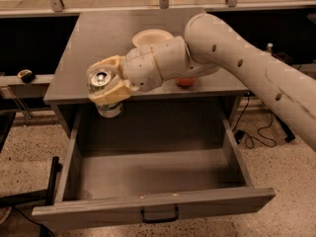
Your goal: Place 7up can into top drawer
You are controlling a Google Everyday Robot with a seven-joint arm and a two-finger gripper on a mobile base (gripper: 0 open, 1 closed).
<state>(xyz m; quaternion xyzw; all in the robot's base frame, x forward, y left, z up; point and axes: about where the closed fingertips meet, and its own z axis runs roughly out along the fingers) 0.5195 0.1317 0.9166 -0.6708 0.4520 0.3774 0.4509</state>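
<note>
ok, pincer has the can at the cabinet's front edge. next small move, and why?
Probably ease the pincer forward and down a little. It is shut on the 7up can, held roughly upright at the front left edge of the cabinet top, above the back left of the open top drawer. The can looks too high and too near that edge to release yet.

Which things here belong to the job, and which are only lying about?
Job: 7up can, held in the end effector over the back left of the open top drawer.
Lying about: white bowl and red fruit on the cabinet top; small dark object at far left.
</note>
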